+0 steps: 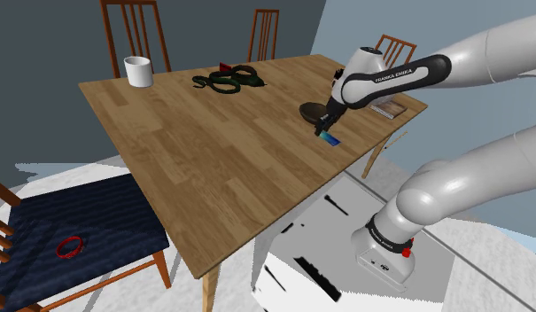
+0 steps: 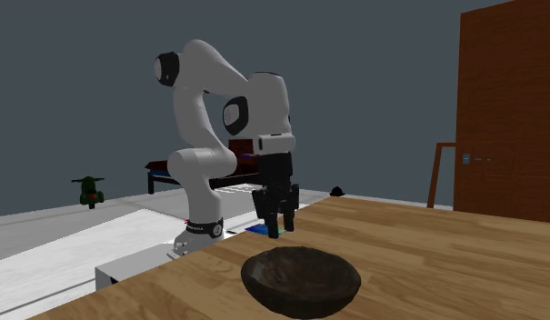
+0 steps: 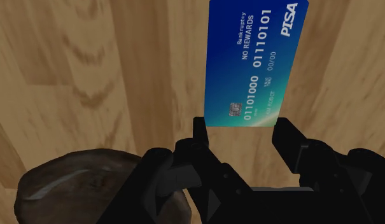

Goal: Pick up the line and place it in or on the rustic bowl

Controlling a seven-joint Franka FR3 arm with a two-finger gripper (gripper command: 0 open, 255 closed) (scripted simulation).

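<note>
Black gripper [image 3: 242, 130], fingers apart, nothing clasped, over near end of blue card [image 3: 254, 60]. Card flat on wood-grain table [image 3: 89, 76], long axis approx. along grain, just beside dark, rough, round bowl [image 3: 76, 184].

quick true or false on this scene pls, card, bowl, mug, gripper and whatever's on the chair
1. The card is blue. True.
2. The card lies in the bowl. False: it lies on the table, beside the bowl.
3. A red ring lies on the near chair, on its blue cushion. True.
4. The mug stands on that chair. False: it stands on the table, near a far corner.
5. The gripper is shut. False: its fingers stand apart, one on either side of the card's end.
</note>
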